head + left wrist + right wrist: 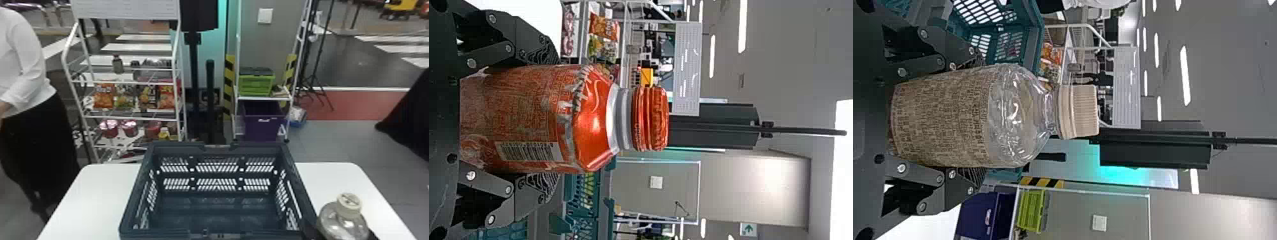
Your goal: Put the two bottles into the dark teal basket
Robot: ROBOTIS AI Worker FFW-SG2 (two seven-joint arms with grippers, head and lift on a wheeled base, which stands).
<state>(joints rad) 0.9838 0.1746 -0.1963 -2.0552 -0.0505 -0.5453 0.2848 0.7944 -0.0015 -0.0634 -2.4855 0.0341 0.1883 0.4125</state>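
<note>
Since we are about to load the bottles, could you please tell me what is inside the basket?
The basket shows its bare floor and pierced walls, with no items visible. Anything right against the near side would be covered by the near rim.

"Where's the basket (135, 194)?"

"On the table (92, 198), with a bottle (343, 220) to its right, at the near end."

"And behind the table?"

"A shelving rack (127, 118) on the left, snack bags (103, 95) above cups (109, 128). Right of it, a second rack (265, 99) bears a crate (257, 85), a storage bin (263, 127) beneath."
</note>
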